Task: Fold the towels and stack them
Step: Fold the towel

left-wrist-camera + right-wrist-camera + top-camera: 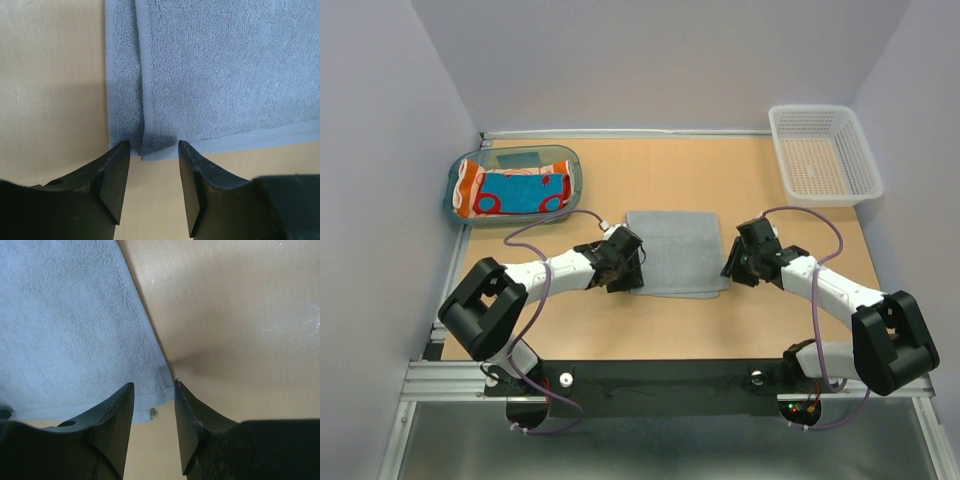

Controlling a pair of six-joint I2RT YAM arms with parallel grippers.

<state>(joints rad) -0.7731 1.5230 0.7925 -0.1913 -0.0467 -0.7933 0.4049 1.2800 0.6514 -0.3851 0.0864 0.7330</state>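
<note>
Left gripper (pixel 153 150) and right gripper (pixel 153 390) are both half-open, each straddling a near corner of the grey towel (pixel 675 250) mid-table (pixel 620 325), cloth not clamped yet. Pinch all layers, lift evenly, fold away. Colourful towels (pixel 515 190) wait in the far-left tray (pixel 577 180).

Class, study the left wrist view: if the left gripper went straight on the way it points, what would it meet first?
Probably the grey-blue towel: its hemmed corner lies just ahead of the left gripper, between the jaws' tips; depth is unclear.

Fuzzy terry towel (pixel 225 75), matt wooden table (pixel 50 75)
</note>
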